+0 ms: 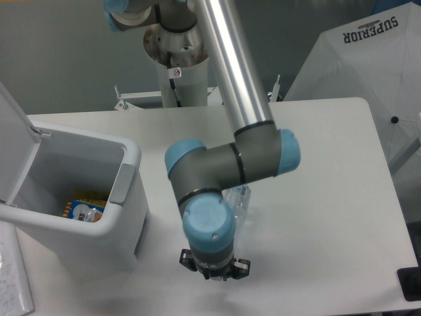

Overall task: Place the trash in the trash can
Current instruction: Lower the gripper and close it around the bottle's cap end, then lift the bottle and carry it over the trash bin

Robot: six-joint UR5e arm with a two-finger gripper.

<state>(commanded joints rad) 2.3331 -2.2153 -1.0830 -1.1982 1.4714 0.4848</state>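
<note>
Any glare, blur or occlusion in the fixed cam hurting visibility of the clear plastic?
Fixed camera: sharp, evenly lit, soft shadows. Bright specular streak on the silver aluminium arm tube. The grey-and-blue wrist hides the gripper; the clear crumpled plastic barely contrasts against the white table.

We're in a robotics lab here: a UR5e arm (227,72) bolted beside a white table (329,158), grey backdrop wall, a white "SUPERIOR" umbrella (368,59) standing alongside.
</note>
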